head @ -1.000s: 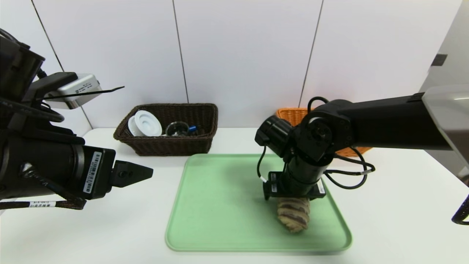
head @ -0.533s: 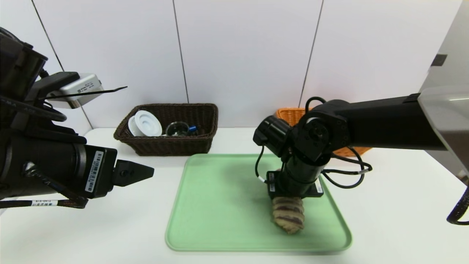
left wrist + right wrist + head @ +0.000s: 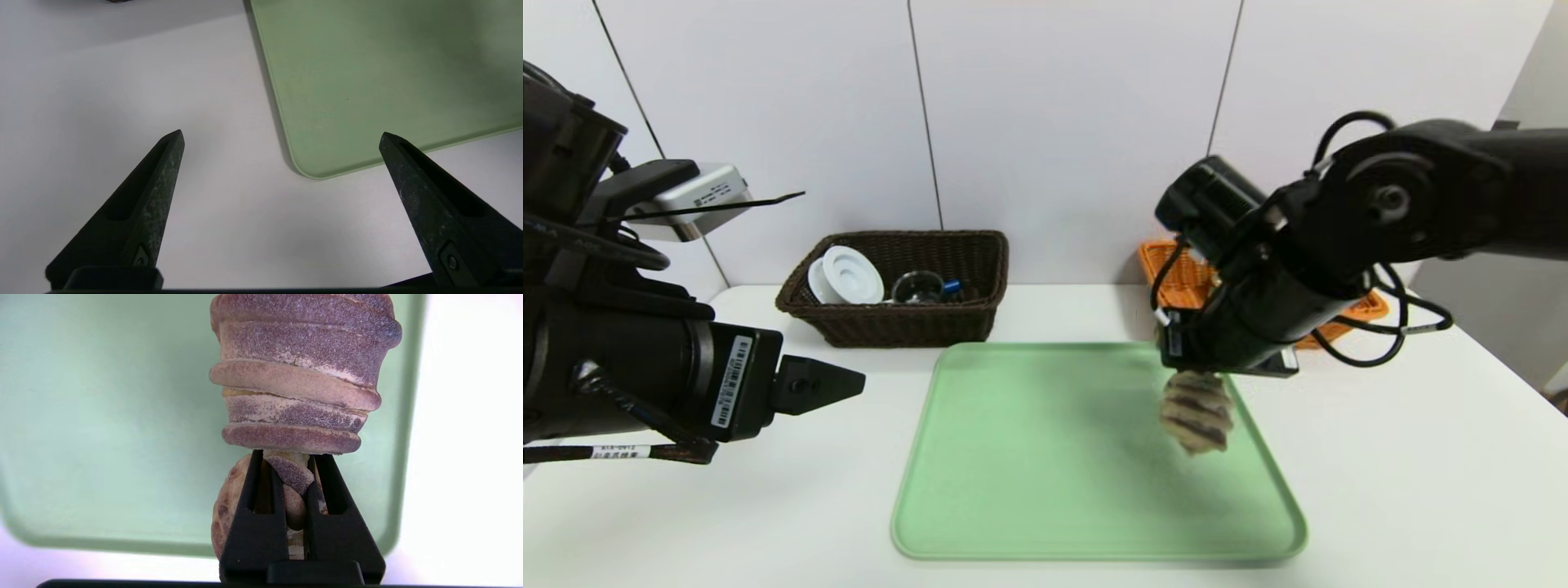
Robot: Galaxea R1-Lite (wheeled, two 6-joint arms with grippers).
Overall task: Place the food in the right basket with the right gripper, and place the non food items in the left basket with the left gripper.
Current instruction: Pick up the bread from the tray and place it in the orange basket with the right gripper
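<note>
Right gripper (image 3: 286, 465) had clamped onto bread roll (image 3: 1196, 412) and lifted it off green tray (image 3: 1021, 457); orange basket (image 3: 1176, 273) next, judged. Left gripper (image 3: 282, 136) parked, fingers spread, empty.

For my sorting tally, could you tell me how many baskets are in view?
2: the dark brown basket behind the tray's left corner, and the orange basket at back right, mostly hidden by the right arm.
</note>
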